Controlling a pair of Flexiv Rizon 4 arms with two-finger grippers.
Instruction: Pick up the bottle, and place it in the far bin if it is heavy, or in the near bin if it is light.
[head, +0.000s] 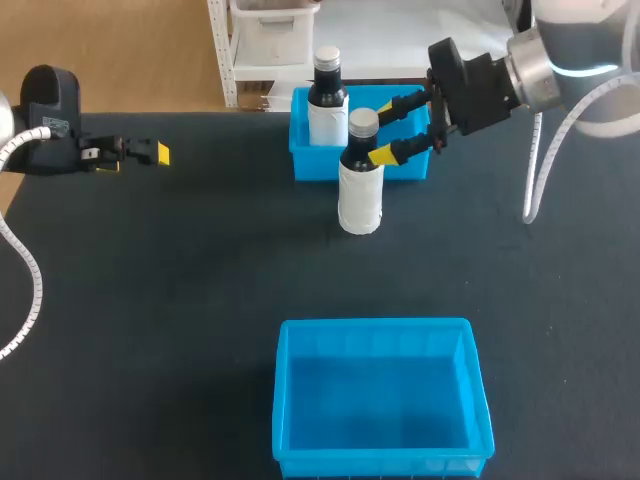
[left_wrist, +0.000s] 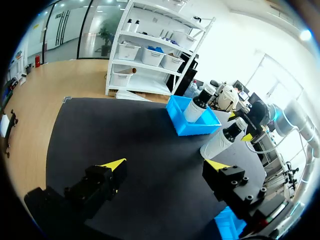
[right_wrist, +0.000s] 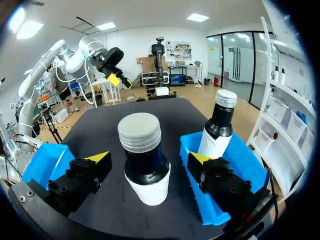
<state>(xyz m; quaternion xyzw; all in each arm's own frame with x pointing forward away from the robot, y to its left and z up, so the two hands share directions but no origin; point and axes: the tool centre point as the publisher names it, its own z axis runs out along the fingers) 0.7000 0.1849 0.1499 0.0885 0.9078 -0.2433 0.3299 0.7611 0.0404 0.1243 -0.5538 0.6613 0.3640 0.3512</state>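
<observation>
bottle: the one that matters (head: 360, 190) is standing upright on the table (head: 180, 300), just on the near side of the far bin; dark body, white label, grey cap

right gripper: (head: 384, 129) comes in from the far right, with one yellow tip on each side of the bottle's neck. The fingers are spread, and in the right wrist view there's a gap between each finger and the bottle, so it isn't pinching anything

left gripper: (left_wrist: 166, 164) way off at the left side of the table, well apart from the bottle. The fingers are spread wide, with just bare table between them

far bin: blue (head: 310, 165), at the far edge of the table, around the middle

second bottle: same look (head: 327, 100), standing in the far bin's left part

near bin: blue (head: 380, 325), at the near edge and well apart from the bottle. Nothing visible inside it
</observation>
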